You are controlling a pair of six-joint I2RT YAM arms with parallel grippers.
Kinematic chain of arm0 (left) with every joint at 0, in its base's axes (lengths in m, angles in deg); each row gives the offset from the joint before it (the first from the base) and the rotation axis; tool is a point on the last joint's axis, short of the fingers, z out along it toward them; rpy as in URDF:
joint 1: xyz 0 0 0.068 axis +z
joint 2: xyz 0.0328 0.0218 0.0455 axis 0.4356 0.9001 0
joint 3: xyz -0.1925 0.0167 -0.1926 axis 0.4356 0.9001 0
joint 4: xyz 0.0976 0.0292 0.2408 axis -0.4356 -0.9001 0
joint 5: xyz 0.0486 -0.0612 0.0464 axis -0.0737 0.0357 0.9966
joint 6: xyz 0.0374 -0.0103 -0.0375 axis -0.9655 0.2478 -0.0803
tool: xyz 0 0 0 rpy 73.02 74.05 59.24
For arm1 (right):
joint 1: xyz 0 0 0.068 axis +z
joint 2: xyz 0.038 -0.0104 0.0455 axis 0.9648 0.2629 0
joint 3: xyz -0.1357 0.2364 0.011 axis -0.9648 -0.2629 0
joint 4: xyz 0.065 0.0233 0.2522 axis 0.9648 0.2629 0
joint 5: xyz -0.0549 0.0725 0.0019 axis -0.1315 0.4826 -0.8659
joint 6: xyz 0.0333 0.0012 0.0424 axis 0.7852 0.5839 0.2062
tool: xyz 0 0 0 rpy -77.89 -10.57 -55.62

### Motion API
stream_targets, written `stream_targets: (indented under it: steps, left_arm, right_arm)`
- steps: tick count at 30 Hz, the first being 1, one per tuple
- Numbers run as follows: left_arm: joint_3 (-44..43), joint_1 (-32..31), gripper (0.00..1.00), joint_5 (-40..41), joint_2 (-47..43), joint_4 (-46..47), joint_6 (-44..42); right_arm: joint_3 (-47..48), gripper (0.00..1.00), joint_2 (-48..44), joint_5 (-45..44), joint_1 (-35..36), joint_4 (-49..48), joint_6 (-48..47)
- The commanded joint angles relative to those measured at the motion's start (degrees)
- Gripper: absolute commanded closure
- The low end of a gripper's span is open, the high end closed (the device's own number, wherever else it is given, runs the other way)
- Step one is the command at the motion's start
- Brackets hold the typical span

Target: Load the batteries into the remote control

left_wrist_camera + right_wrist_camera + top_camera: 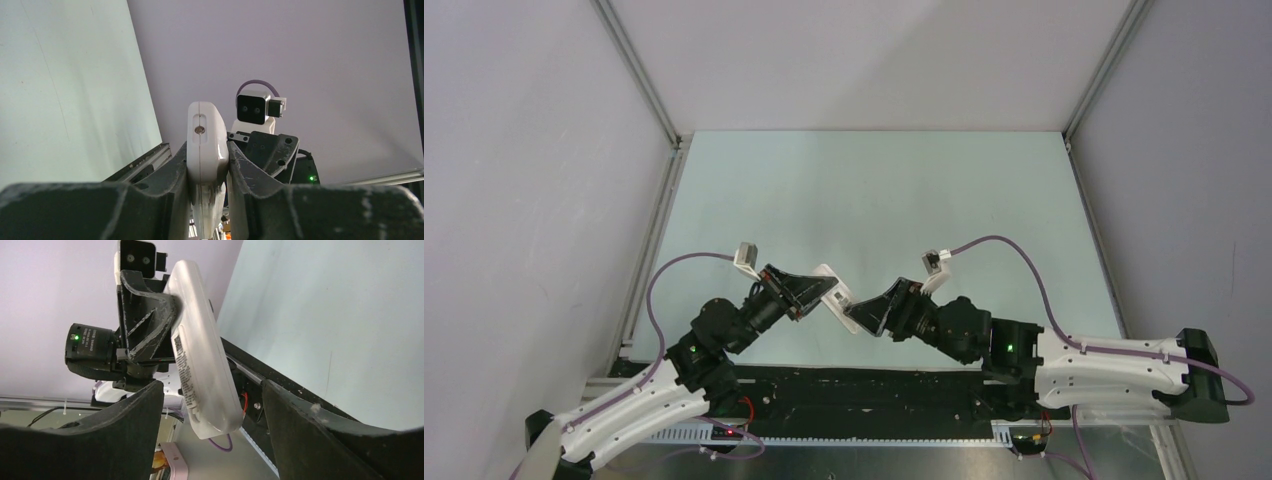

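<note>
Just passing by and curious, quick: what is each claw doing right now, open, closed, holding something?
Left gripper: closed on the remote control.
Right gripper: open, one finger on either side of the remote control, gaps showing, not gripping it.

A pale green table (874,190) carries the left arm (639,400) and right arm (1094,365) at its near edge.

Soft, even overhead light fills the enclosure, bright enough to flatten the pale table (874,190) and grey walls (524,200), with only faint shadows. In the right wrist view the white remote control (205,365) blooms a little and its label print is unreadable, while the right gripper (212,395), close to the lens, is blurred. The left gripper (207,170) looks grainy and soft in its own view, though the remote's edge there is sharp.
</note>
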Motion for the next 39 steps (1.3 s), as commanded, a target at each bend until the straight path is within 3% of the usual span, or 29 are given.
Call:
stream_targets:
  steps: [1, 21, 30, 36, 39]
  left_arm:
    - [-2.91, -0.19, 1.00, -0.03, -0.37, 2.98, 0.30]
    - [-4.18, -0.18, 1.00, -0.64, -0.91, 3.02, 2.10]
    - [-4.00, -0.19, 1.00, -1.02, -0.37, 3.06, 2.18]
    - [-3.86, -0.18, 1.00, -1.05, -0.39, 3.21, 2.37]
    - [-3.86, -0.20, 1.00, -1.02, -0.47, 3.19, 2.36]
  right_arm:
    - [-0.36, 0.23, -0.30, -0.64, 0.51, -5.01, -1.52]
    - [-12.14, 0.35, -0.22, 3.64, -0.78, -31.82, -1.30]
    - [-12.15, 0.25, 0.59, 4.34, -1.28, -33.91, -1.38]
    - [-12.12, 0.42, 1.07, 4.81, -1.55, -33.48, -0.77]
    - [-12.17, 0.44, 1.38, 5.11, -1.92, -33.67, -0.43]
